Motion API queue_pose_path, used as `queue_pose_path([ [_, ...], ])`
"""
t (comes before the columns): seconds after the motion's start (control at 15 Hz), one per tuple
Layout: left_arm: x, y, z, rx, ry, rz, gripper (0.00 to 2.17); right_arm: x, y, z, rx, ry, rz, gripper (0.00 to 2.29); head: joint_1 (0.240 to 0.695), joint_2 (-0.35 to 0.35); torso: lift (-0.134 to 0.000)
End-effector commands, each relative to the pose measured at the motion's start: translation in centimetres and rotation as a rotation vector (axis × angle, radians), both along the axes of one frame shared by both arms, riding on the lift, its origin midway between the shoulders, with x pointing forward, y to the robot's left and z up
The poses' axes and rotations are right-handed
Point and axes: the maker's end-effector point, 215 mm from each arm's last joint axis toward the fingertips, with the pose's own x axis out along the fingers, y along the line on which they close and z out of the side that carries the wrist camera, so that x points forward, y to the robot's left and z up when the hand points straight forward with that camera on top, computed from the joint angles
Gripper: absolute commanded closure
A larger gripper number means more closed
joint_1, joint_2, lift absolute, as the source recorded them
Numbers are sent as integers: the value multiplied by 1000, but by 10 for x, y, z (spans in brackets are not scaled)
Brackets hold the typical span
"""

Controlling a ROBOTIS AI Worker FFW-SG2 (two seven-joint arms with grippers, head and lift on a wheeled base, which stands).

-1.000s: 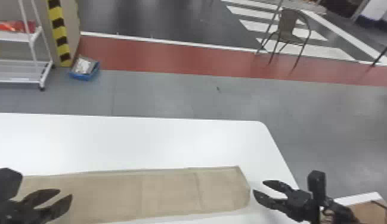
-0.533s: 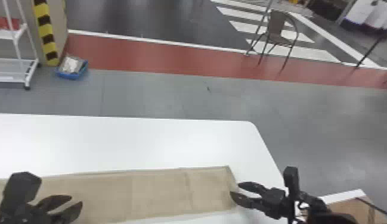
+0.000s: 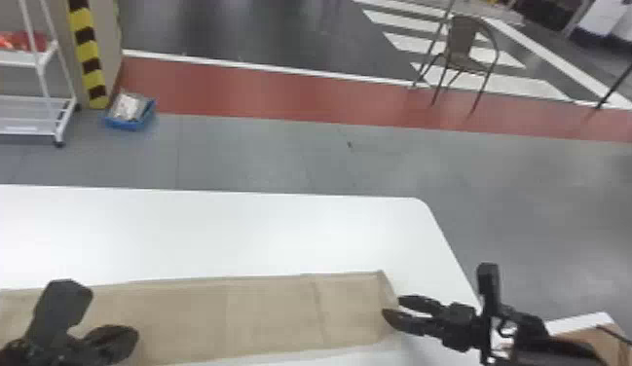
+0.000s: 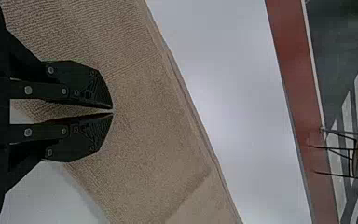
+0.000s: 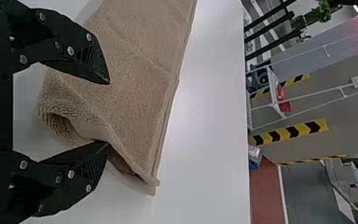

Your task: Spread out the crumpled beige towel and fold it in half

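Note:
The beige towel (image 3: pixel 261 311) lies as a long, narrow folded strip across the near part of the table. Over its left part is my left gripper (image 3: pixel 134 336); in the left wrist view, this gripper (image 4: pixel 112 110) has its fingertips together above the cloth (image 4: pixel 154 121). At the strip's right end stands my right gripper (image 3: pixel 393 306), open. The right wrist view has this gripper (image 5: pixel 108 113) straddling the end of the towel (image 5: pixel 135 60), one finger over the cloth and the other at the raised, partly parted layers of its edge.
White table (image 3: pixel 207 233) extends beyond the towel, with its rounded far right corner past the strip's end. A cardboard box (image 3: pixel 592 340) is at the lower right. On the floor beyond are a blue bin (image 3: pixel 129 114), a rack (image 3: pixel 32 114) and a chair (image 3: pixel 460 48).
My left gripper has moved right over the towel, and its fingers have closed. The right gripper has shifted left to the towel's end, still open. The head view has swung slightly.

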Motion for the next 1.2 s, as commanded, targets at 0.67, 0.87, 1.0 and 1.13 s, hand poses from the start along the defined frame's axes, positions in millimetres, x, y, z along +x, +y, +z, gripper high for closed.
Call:
queue_pose_path([
  [0.67, -20, -55, -3, -25, 55, -73, 991, -2, 12, -16, -103, 108, 131, 201, 695, -350, 0],
  [0.87, -17, -51, -12, 4, 80, -70, 991, 21, 26, -8, -109, 142, 156, 201, 695, -350, 0],
  [1.0, -15, -50, -14, 11, 83, -68, 991, 26, 34, -13, -130, 226, 162, 201, 695, -344, 0],
  [1.13, -16, -51, -15, 16, 87, -70, 991, 19, 51, -14, -86, 308, 182, 201, 695, -329, 0],
])
